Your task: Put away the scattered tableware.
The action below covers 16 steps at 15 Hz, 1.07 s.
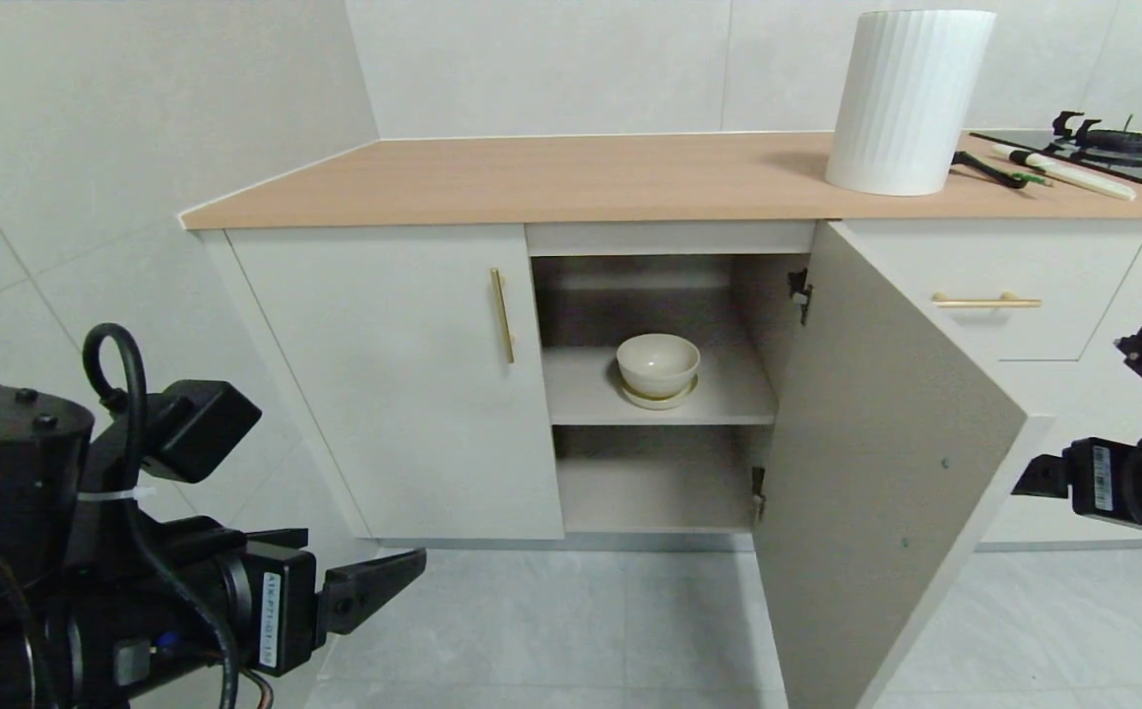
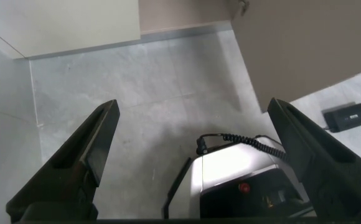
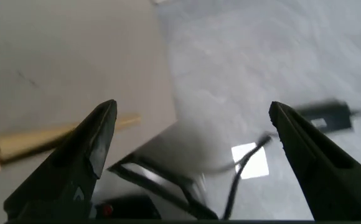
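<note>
Tiled kitchen with a wooden countertop [image 1: 532, 182] over a pale cabinet, its right door [image 1: 876, 443] swung open. A cream bowl [image 1: 658, 362] sat on a small plate [image 1: 658, 399] on the upper shelf [image 1: 586, 394] inside. In the head view, the bowl lay at about two o'clock from the left gripper [image 2: 194, 104] and at about ten o'clock from the right gripper [image 3: 193, 106], well apart from both. Both grippers were spread wide and empty; the right one hung beside the door's gold handle [image 3: 43, 140].
</note>
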Tool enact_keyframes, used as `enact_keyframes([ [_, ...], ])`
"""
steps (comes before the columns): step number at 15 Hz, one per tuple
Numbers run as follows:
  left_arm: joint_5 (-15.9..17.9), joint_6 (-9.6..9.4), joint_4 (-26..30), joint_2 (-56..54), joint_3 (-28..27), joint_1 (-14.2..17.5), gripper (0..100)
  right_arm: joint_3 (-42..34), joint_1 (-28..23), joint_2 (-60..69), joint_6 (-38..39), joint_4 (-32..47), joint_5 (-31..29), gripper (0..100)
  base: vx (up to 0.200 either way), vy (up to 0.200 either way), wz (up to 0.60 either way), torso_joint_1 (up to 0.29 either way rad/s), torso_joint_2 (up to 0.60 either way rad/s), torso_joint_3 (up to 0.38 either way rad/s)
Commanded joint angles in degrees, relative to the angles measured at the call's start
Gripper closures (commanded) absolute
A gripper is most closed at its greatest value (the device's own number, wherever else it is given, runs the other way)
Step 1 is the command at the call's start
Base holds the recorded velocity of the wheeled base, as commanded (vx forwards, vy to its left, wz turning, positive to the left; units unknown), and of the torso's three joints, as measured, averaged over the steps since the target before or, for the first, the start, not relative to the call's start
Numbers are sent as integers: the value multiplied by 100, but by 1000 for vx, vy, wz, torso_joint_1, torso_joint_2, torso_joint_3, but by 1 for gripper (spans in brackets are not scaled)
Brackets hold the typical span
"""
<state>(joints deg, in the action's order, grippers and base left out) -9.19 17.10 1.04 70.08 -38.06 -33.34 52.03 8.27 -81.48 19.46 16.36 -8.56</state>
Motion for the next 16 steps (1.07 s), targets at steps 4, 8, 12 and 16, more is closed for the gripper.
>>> enact_keyframes([
  [4,-56,4,-7,-3,-35,21,0,220,1098,-808,-38,-713,82,0,0,0,0,0,0,0],
  [8,-92,12,-16,-30,-61,21,0,422,1441,-1625,-47,-1583,117,0,0,0,0,0,0,0],
  [12,-100,12,-68,58,-96,126,0,396,1485,-2082,32,-2427,293,0,0,0,0,0,0,0],
  [16,-100,12,-139,146,-70,126,0,387,1608,-2205,146,-2576,513,0,0,0,0,0,0,0],
])
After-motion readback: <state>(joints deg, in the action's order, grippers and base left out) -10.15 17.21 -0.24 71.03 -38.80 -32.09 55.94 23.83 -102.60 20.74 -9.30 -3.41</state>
